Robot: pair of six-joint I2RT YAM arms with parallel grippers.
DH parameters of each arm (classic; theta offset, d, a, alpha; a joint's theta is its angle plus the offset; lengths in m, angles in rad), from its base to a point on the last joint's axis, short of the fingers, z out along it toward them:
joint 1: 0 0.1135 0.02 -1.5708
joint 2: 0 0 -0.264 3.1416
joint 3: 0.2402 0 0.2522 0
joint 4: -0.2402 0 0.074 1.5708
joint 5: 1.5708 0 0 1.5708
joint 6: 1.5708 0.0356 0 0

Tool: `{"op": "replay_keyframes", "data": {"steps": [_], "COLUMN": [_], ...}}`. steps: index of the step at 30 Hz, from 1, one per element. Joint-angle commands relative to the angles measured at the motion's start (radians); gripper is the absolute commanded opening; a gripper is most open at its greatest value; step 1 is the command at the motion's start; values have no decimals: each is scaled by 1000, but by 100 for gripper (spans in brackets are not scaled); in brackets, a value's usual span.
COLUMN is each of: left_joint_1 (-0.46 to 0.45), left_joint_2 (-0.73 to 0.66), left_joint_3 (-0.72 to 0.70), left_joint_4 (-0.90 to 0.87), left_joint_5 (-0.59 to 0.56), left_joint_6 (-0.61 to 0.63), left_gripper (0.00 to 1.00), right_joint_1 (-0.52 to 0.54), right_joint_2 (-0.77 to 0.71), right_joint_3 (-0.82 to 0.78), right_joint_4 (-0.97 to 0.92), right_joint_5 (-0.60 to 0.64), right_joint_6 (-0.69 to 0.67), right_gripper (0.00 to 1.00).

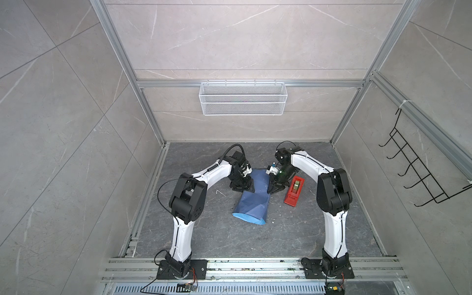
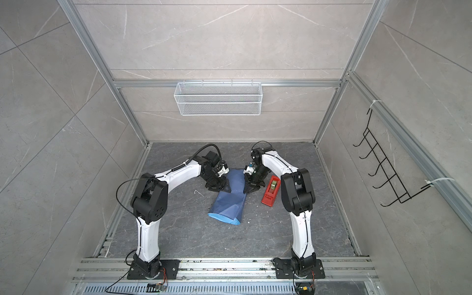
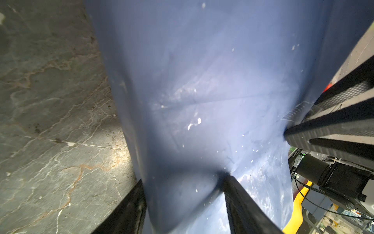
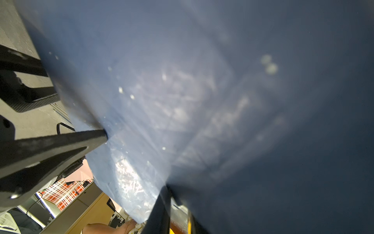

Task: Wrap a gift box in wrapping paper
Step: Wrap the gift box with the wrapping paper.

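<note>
Mid-table (image 1: pixel 255 237), wrapping paper (image 1: pixel 251 201) folded over, gift box hidden; near end open, untaped. Right gripper (image 1: pixel 273 189) pinches its edge, left gripper (image 1: pixel 245 188) half-open astride it, hold unclear

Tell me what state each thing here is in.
wrapping paper, folded into a creased bundle, far end lifted.
gift box, not visible; perhaps inside the paper.
left gripper, astride the paper's side, jaws fairly wide.
right gripper, pinching the paper's opposite edge.
red tape dispenser, lying untouched, tape roll loaded.
wire basket, hanging, looks empty.
</note>
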Motion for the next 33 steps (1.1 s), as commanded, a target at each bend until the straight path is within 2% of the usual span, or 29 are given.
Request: {"op": "replay_keyframes", "data": {"steps": [1,10,14,20,25,33], "left_joint_1": [-39,-39,-39,-39,-39,-38], "left_joint_2": [57,48,59,47,46,53], "left_joint_3": [-37,-38,-46,-50,-38,-38], "left_joint_4": [-25,-25,-19,-16,-26,-23], "left_joint_5": [-91,-93,-84,-89,-92,-85], "left_joint_6": [9,11,6,10,11,7], "left_gripper": [62,62,62,62,62,62], "right_joint_1": [-2,-8,-9,-8,-6,-6], "right_joint_2": [47,31,21,-80,-95,-117], "right_joint_3": [0,14,28,-33,-76,-113], "right_joint_4": [46,40,16,90,138,195], "right_joint_5": [73,50,70,74,39,64], "right_joint_6": [8,-3,-21,9,32,74], "right_gripper": [21,20,31,43,44,45]}}
